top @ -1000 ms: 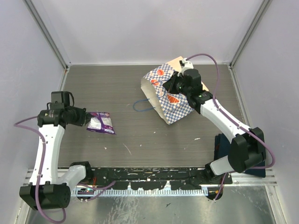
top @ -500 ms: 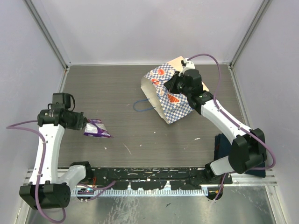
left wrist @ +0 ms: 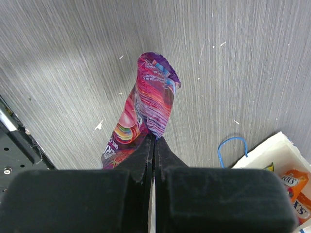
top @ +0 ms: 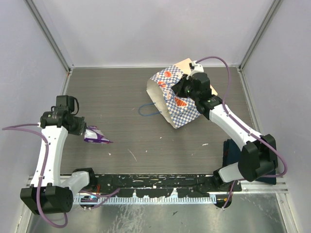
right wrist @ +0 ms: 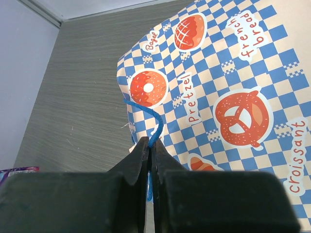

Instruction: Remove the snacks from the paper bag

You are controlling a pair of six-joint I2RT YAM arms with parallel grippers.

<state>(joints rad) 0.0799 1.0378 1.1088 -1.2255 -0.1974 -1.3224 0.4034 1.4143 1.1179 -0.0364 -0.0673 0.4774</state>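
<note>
From above, the left gripper (top: 83, 130) was pinched shut on one end of a purple packet (top: 98, 136), held low over the left side of the table (top: 112, 92), well apart from the paper bag (top: 181, 115). The bag lay on its side toward the far right, its open mouth facing left. The right gripper (top: 179, 90) sat on top of the bag, and a loose handle (top: 148, 111) rested on the table just beside the mouth. A dark cloth (top: 226, 150) lay by the right arm's base.

At the left wrist, both fingers were closed flat together on the packet's near edge, and the packet stretched away from them with its far end curled; whether it touched the table could not be told. The bag's mouth showed at the lower right, with an orange packet (left wrist: 294, 181) inside it.

At the right wrist, the fingers were clamped on a blue cord handle (right wrist: 151, 115) rising off the bag's checkered side, which was printed with a bagel, a pretzel and a croissant
</note>
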